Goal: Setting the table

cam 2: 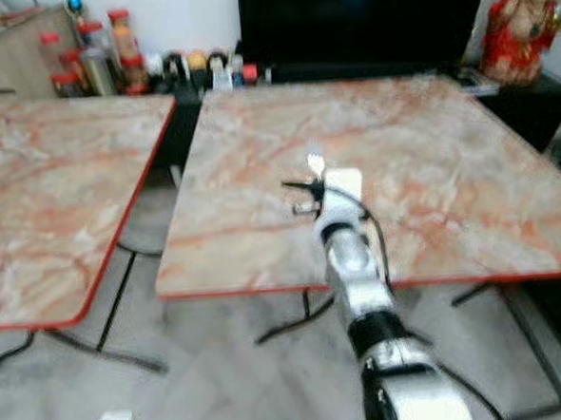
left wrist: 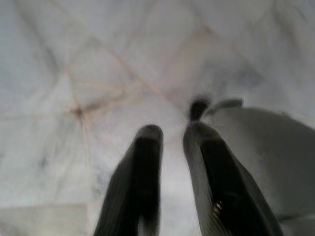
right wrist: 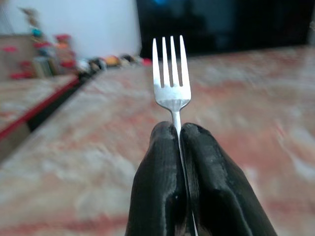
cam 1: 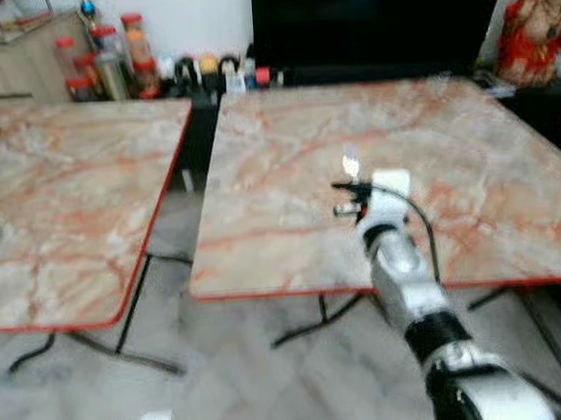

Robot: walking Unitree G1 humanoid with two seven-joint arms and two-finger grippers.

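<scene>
A silver metal fork [right wrist: 171,73] is clamped by its handle, tines forward, in the right pincer [right wrist: 179,129], held above the near part of the right-hand marble-patterned, red-edged surface [cam 1: 468,160], presumably for laying down flat. The left pincer [left wrist: 172,135] hangs slightly parted over the floor.

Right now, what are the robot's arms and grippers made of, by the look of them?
The right arm is a silver tube with black joint bands and a thin black cable looping beside its white wrist block. Each gripper, right and left, is two long, rounded black fingers.
</scene>
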